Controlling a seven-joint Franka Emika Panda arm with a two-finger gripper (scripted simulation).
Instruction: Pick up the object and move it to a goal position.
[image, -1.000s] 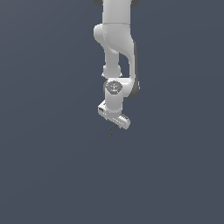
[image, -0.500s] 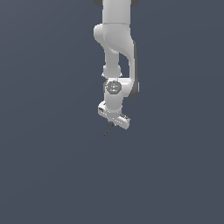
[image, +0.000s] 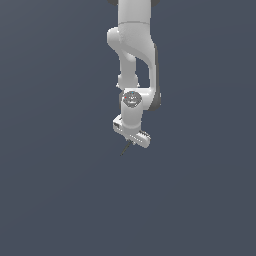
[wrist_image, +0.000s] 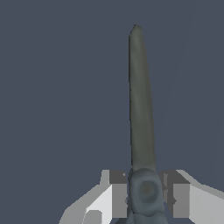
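Arm barely shifted; tool (wrist_image: 144, 192) clamps stick (wrist_image: 141, 100) (tilted)

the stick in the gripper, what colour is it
Dark olive-grey, seen best in the wrist view: the stick is clamped in the gripper.

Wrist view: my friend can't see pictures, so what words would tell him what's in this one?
A long, thin, dark greenish-grey object tapers to a point and stretches away from the camera, its thick end pinched in the gripper. The grey and white fingers press it from both sides. Behind it is only a plain dark blue-grey background.
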